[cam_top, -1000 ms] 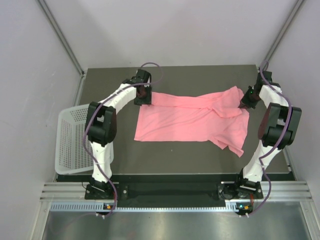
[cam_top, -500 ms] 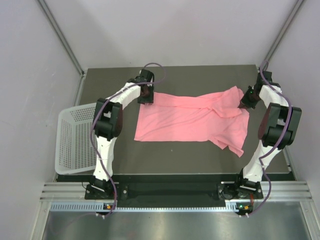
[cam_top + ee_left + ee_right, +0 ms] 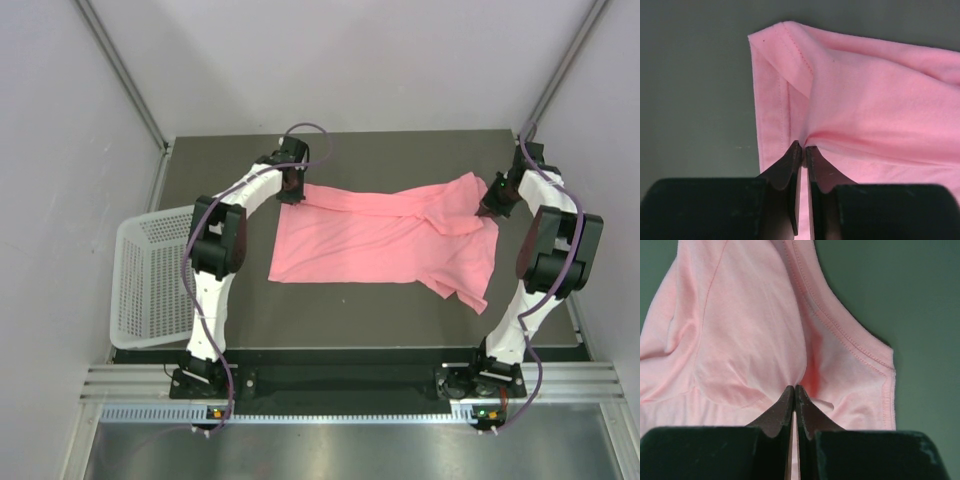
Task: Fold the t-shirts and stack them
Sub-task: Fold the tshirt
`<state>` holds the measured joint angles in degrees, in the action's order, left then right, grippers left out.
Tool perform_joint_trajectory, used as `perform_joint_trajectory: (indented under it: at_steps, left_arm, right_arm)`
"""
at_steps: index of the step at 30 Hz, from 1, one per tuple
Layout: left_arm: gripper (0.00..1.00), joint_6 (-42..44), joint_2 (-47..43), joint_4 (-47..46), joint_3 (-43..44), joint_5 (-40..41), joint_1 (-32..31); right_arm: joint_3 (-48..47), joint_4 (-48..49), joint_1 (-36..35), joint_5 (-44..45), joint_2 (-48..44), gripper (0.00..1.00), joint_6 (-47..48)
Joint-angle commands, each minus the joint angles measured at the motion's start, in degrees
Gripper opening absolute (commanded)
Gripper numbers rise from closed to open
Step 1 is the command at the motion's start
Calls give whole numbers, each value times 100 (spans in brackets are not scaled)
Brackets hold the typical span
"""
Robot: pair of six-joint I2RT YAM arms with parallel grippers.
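Top external view shows the salmon-pink t-shirt (image 3: 385,240) spread across the middle of the dark table (image 3: 330,315), its long side running left to right. Its near hem lies fairly straight and well back from the table's near edge, so a broad bare strip of tabletop lies in front of both arm bases. A narrower bare band runs behind the shirt along the far edge.

At the right end the cloth is rumpled: part of it is folded over the body, and a flap reaches toward the near right.

The left gripper (image 3: 292,190) sits at the shirt's far left corner and the right gripper (image 3: 490,207) at its far right corner. In the left wrist view the fingers are pinched together on a hemmed corner, with creases gathering at their tips and bare table left of the hem. In the right wrist view the fingers are likewise closed on the fabric just beside a curved, stitched edge, with bare table to its right.

A white perforated basket (image 3: 145,280) stands at the table's left edge, beside the left arm and apart from the shirt. Pale walls (image 3: 60,150) close in on both sides.
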<state>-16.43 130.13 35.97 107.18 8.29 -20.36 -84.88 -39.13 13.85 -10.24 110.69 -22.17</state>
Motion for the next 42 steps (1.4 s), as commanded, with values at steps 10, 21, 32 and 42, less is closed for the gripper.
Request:
perform_joint_trajectory:
  at_steps: [10, 21, 32, 42]
  left_arm:
    - [1, 394, -295, 95, 392, 945, 6]
    - [0, 921, -339, -283, 612, 1789, 14]
    - [0, 1546, -145, -1047, 883, 2159, 15]
    - [0, 2380, 56, -1900, 1042, 2378, 6]
  right_arm:
    - [-643, 134, -14, 242, -329, 0, -655]
    - [-1197, 608, 39, -224, -119, 0, -1236]
    - [-1821, 758, 127, -593, 339, 0, -1492]
    - [-2014, 1039, 259, -892, 540, 0, -1614]
